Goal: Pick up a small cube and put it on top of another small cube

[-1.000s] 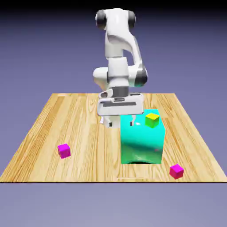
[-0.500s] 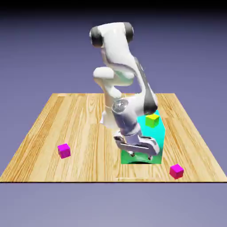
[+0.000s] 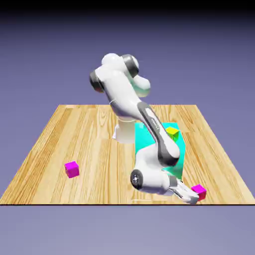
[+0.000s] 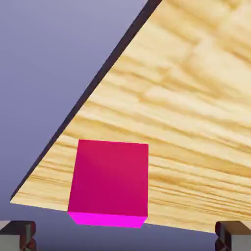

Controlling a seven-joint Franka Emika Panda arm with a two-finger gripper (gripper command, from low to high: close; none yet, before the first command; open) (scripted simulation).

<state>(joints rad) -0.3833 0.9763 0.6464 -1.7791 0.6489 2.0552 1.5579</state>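
Reaching low, my two-finger grey-tipped gripper (image 4: 125, 236) was spread wide, holding nothing. In the hand view, the small magenta-pink cube (image 4: 110, 181) sat at seven o'clock on the pale wooden table (image 4: 196, 98); the big glossy cyan block (image 3: 177, 154) stood at four o'clock in the exterior view.

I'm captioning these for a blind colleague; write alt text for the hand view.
A magenta cube sits near a corner of the wooden table, ahead of the open gripper, with nothing between its fingertips.
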